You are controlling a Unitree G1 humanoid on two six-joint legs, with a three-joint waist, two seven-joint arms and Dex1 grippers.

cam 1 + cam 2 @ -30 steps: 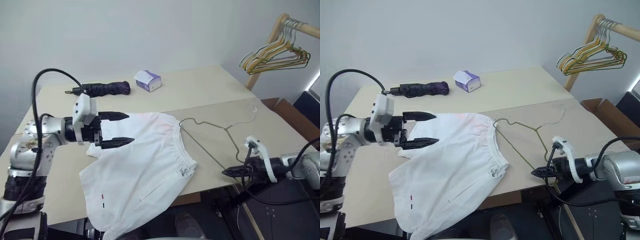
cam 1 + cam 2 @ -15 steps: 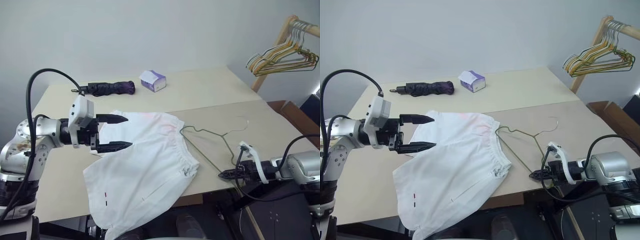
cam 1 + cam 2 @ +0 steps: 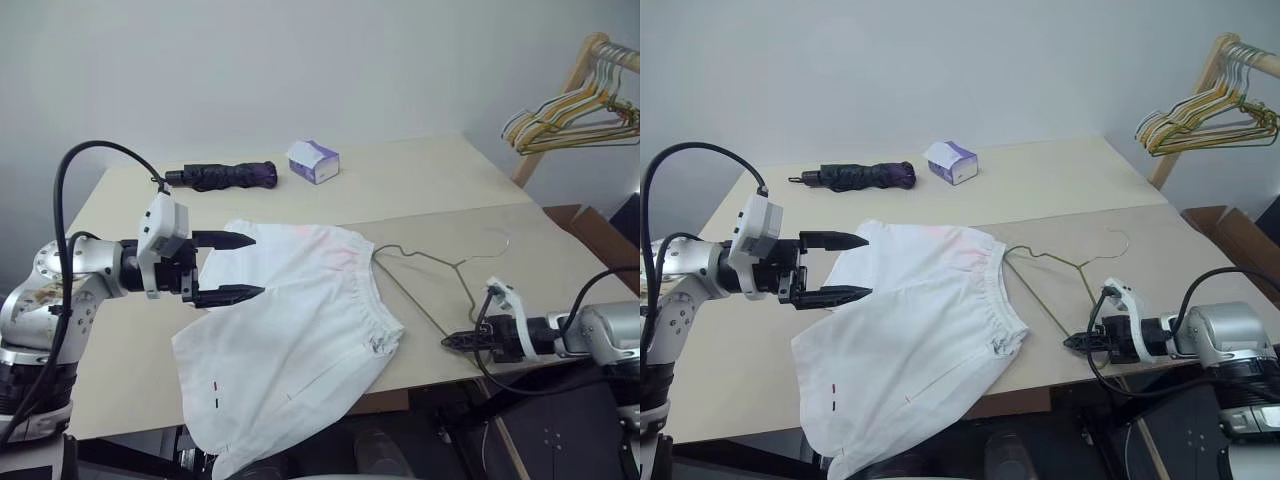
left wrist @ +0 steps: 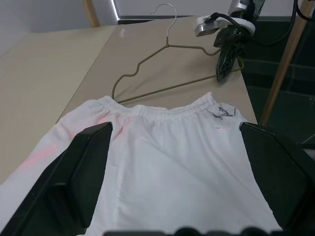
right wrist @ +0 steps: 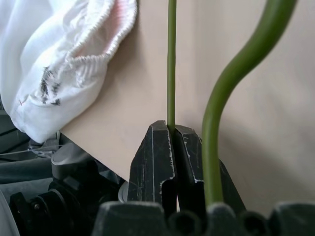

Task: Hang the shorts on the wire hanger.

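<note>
I see the shorts (image 3: 300, 330) lying flat on the desk (image 3: 420, 190), one leg draped over the near edge. My left end effector (image 3: 240, 266) hovers above them, fingers wide apart. My right end effector (image 5: 172, 132) is clamped on the wire hanger (image 3: 440, 275), which lies just beside the waistband

Table (image 3: 420, 180): shorts (image 3: 300, 320), hanger (image 3: 440, 275), umbrella (image 3: 222, 176), box (image 3: 313, 161)

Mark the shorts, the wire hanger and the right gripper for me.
shorts (image 3: 300, 310): left eye view, middle of the white cloth.
wire hanger (image 3: 424, 258): left eye view, upper wire running towards the hook.
right gripper (image 3: 450, 342): left eye view, fingertips closed on the hanger's wire at the table edge.
</note>
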